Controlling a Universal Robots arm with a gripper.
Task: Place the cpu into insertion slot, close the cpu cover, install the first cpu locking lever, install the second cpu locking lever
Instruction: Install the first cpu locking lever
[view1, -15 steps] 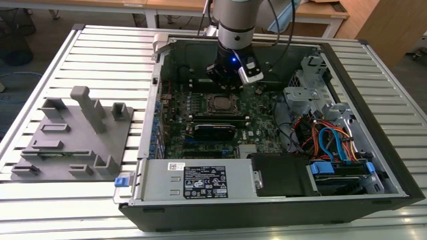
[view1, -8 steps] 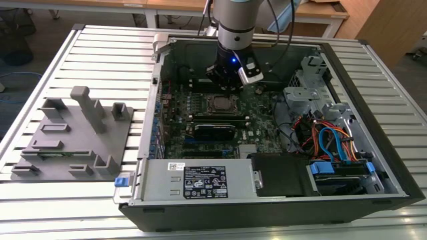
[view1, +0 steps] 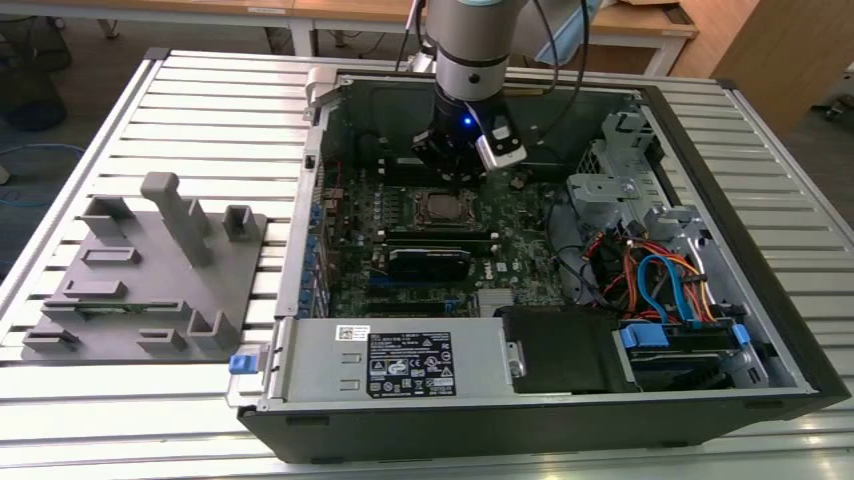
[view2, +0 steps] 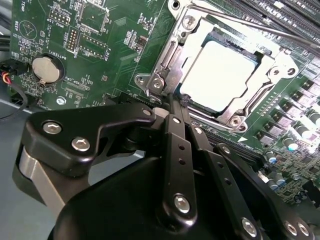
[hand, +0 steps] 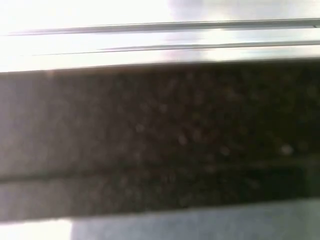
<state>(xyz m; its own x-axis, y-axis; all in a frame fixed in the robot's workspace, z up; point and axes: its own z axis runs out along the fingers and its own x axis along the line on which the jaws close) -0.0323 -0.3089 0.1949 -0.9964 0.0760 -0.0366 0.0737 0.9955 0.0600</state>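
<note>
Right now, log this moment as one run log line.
cpu: seated in insertion slot | cpu cover: closed over it | gripper: shut, empty, tips at cover edge

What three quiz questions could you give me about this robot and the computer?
1. True or false: the cpu lies in the insertion slot.
2. Where is the cpu cover? A) down around the chip's edges B) on the slatted table C) held up in the air
3. In the second wrist view, which round silver part sits on the green motherboard, away from the gripper?

Key: 1 true; 2 A; 3 the coin battery.
</note>
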